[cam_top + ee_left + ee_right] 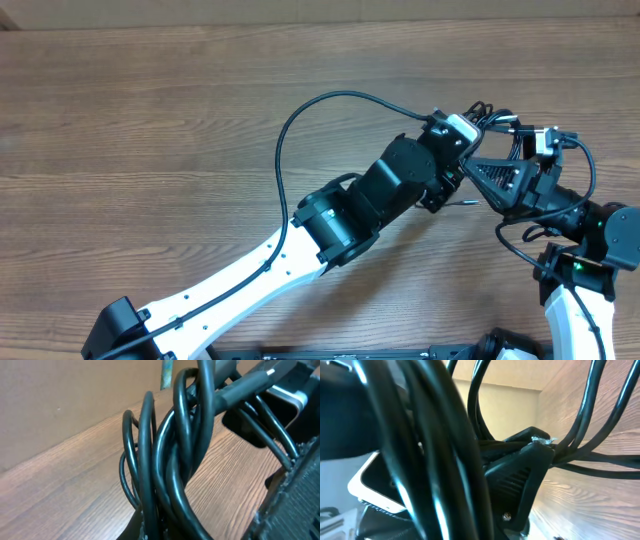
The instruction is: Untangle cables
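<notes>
**A:** Where are the cables, and why do you hold them like this?

**B:** The cables (492,115) are at about 2 o'clock over the table (150,120), raised from the wood between my two grippers. My left gripper (455,140) is at 8 o'clock of the bundle and my right gripper (508,158) is at 4 o'clock. I believe the reason is simple: with the knot in the air, the loops hang free and I can pull from two sides.

**A:** And your fingers?

**B:** Both pairs are pressed together. In the left wrist view the loops go down into my left grip, so I judge it pinches the cables. In the right wrist view some strands meet at the tip of one finger (520,480), so I think the right pinches them too, but the contact itself is too close to see well.

**A:** How many of each thing?

**B:** Two arms and two grippers. In the left wrist view I count about six black strands side by side. How many separate cords they make, I cannot tell. One thin lead (300,130) curves away at 9 o'clock of the bundle, but it seems to belong to my left arm.
</notes>
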Motion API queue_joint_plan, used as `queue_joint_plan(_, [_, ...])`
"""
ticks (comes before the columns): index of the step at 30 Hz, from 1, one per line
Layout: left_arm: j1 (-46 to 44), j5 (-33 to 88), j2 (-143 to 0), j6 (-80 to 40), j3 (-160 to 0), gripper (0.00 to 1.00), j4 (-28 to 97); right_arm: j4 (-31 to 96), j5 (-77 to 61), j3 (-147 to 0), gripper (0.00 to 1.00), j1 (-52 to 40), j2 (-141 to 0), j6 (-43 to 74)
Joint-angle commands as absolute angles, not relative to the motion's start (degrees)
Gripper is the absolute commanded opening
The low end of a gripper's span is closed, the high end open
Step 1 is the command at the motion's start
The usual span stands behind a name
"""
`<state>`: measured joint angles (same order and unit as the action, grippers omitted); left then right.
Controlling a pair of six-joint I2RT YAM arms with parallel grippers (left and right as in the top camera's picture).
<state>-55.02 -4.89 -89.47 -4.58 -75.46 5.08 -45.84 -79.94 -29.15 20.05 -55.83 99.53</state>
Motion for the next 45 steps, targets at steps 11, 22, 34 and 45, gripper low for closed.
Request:
queue_joint_plan(11, [-50.3, -5.7, -86.4, 15.2, -76.3, 0.04, -1.3, -46.1, -89.9, -30.1, 0.04, 19.2, -56.4, 94.1])
queue_joint_plan(22, [-43.5, 4.6, -86.4, 0.9, -76.3, 0.04, -14.5, -45.8, -89.9, -30.1, 0.04, 19.2, -59.1, 94.0])
queue_joint_plan(34, [-43.4, 6.2, -86.3, 14.7, -76.3, 0.04, 6.3, -51.2, -83.0, -30.1, 1.00, 19.3, -59.5, 93.8])
queue_joint_plan(45, [-36.6, 19.5, -76.3, 11.2, -76.3, 0.04, 28.8, -45.1, -60.3, -33.7, 1.00, 19.2, -59.5, 62.0])
